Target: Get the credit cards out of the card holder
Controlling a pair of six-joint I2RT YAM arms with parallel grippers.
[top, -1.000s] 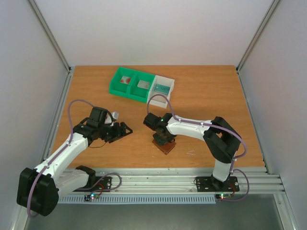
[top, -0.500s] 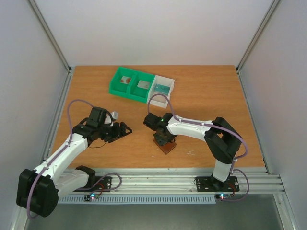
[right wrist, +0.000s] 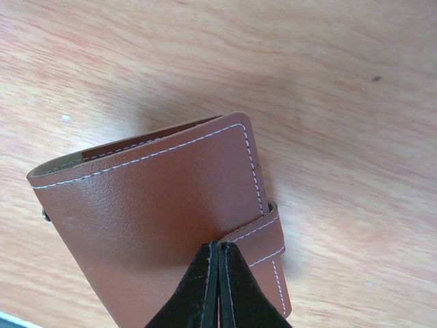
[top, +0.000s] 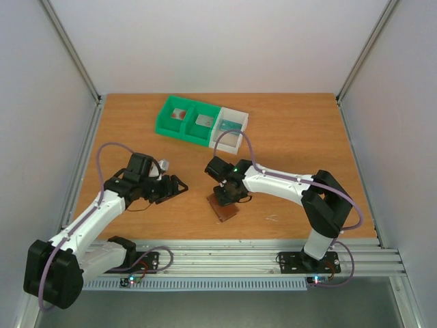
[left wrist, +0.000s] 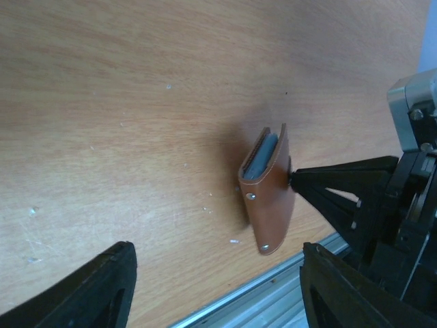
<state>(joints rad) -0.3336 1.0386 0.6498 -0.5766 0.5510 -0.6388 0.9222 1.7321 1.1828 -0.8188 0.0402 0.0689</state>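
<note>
The card holder (top: 223,205), brown leather with white stitching, is tipped up on the table near the front edge. My right gripper (top: 230,194) is shut, its fingertips (right wrist: 220,249) pinching the holder's strap tab (right wrist: 263,232). In the left wrist view the card holder (left wrist: 270,198) stands on edge, a grey-blue inside (left wrist: 261,158) showing between its covers. Whether credit cards are inside I cannot tell. My left gripper (top: 175,186) is open and empty, left of the holder and apart from it. Small flat credit cards lie in the bins: one with red (top: 179,114), a greyish one (top: 203,121) and a third (top: 231,126).
A green two-part bin (top: 164,123) and a white bin (top: 240,116) stand side by side at the back of the table. The aluminium rail (top: 239,249) runs along the front edge, close below the holder. Grey walls close in both sides.
My right gripper has shut on the holder's tab and pulled it left, tipping the card holder up off the table. The left gripper has narrowed a little and stayed in place.
</note>
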